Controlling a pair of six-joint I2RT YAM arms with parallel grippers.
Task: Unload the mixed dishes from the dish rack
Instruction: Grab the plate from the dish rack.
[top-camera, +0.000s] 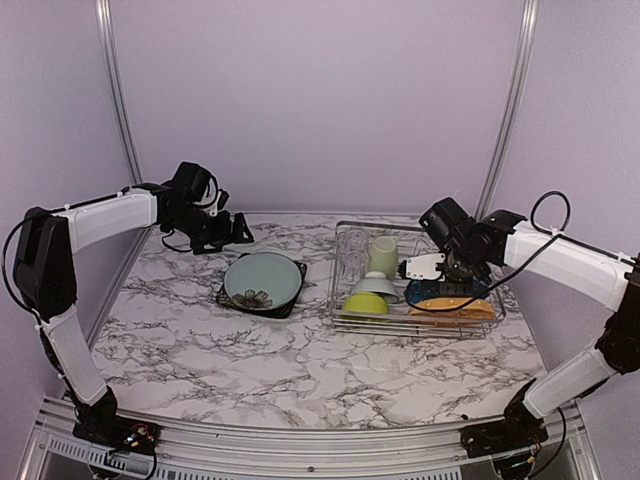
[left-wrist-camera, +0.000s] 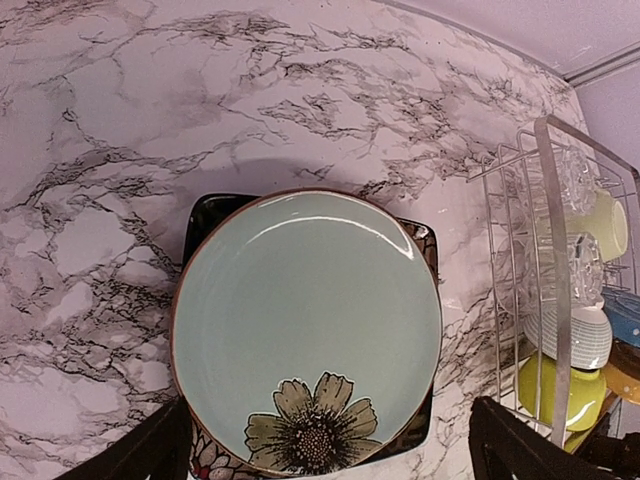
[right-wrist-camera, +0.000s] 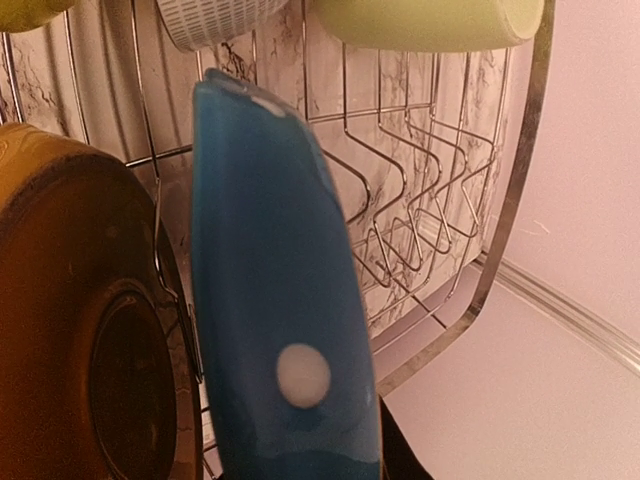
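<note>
Your right jaws (top-camera: 428, 270) are down inside the dish rack (top-camera: 400, 226), on the right half of the marble surface (top-camera: 200, 350). They sit astride the rim of the blue plate (right-wrist-camera: 285, 300), which stands on edge between the tines at the rack's right end. In the right wrist view one dark finger (right-wrist-camera: 398, 450) lies against the plate's right face and the other is hidden. From here you cannot tell whether the jaws have clamped or only bracket the rim.

Just on the near side of the blue plate in the rack, the orange dotted plate (top-camera: 460, 310) leans on edge too. At the rack's left end, the lime green bowl (top-camera: 365, 304) is at the near side. The small white bowl (top-camera: 375, 284) is upside down just behind it. The pale green mug (top-camera: 383, 255) and the clear glass (top-camera: 353, 250) stand at the far side.

Over on the left, your left jaws (top-camera: 228, 232) are spread wide and carry nothing. They hang above the far left of the surface, looking down on two dishes left of the rack. There a pale teal flower plate (top-camera: 263, 278) lies flat on the dark square plate (top-camera: 228, 298), whose corners poke out underneath.
</note>
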